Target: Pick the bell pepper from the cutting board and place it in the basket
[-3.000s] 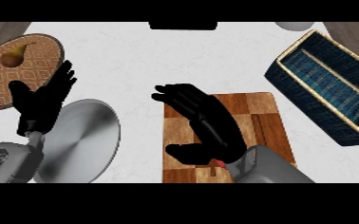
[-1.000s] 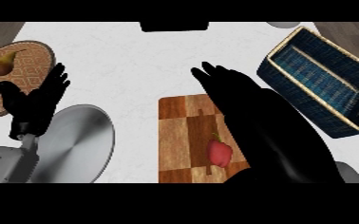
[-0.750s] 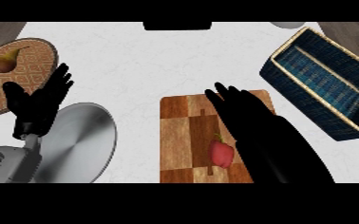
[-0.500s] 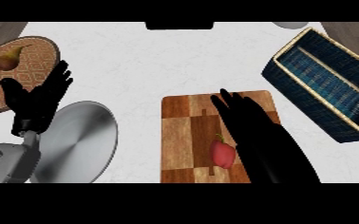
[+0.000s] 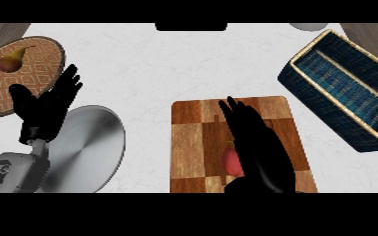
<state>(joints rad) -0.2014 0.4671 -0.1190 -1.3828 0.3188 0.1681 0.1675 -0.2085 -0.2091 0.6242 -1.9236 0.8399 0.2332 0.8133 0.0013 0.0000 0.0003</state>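
A red bell pepper (image 5: 232,161) lies near the front of the wooden cutting board (image 5: 198,140), only its left side showing. My right hand (image 5: 255,145) hovers over the board with straight fingers pointing away from me, covering the pepper's right part; I cannot tell if it touches the pepper. The dark blue woven basket (image 5: 336,91) stands to the board's right, tilted. At the left edge my left hand (image 5: 46,107) rests open with its fingers up.
A grey round plate (image 5: 85,147) lies left of the board, under my left forearm. A woven round mat (image 5: 33,70) with a pear (image 5: 13,61) sits at the far left. A pale bowl's rim (image 5: 308,26) shows at the back right.
My right hand has drawn back toward me and settled lower over the board, now covering part of the pepper. The left hand has barely shifted.
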